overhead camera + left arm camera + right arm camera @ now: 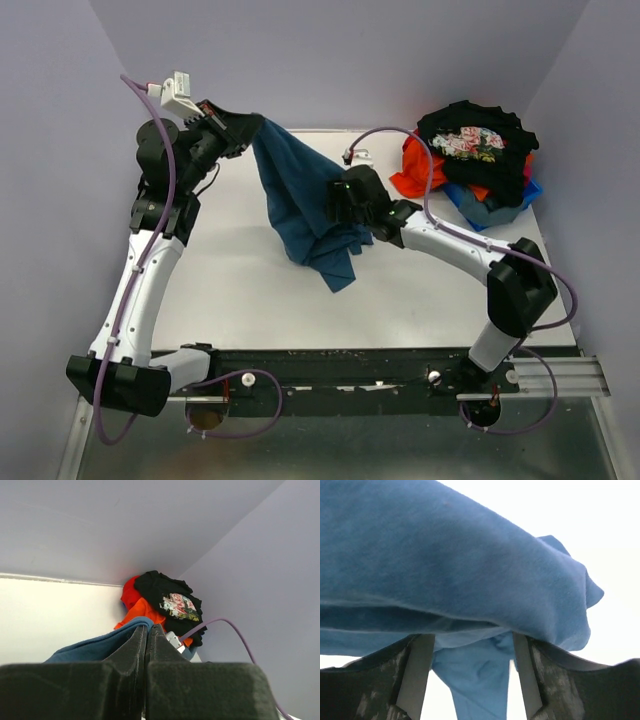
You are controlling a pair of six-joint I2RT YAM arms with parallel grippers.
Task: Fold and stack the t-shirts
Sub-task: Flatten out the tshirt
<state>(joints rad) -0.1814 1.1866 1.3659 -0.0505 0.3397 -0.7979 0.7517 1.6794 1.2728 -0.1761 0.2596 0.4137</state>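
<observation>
Nothing is folded yet: the teal-blue t-shirt (298,200) hangs over the counter (240,290), clamped in the left jaws, while the right jaws stand apart around its lower folds. The black floral t-shirt (472,140) and orange-red t-shirt (415,172) lie heaped in a bright blue bin at the far right corner.

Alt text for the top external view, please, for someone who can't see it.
The left gripper holds a plain teal-blue cloth t-shirt up by one edge so it hangs over the white table, the right gripper against its middle. A heap of black floral, orange-red and grey-blue shirts in a bright blue bin lies at the far right corner.
</observation>
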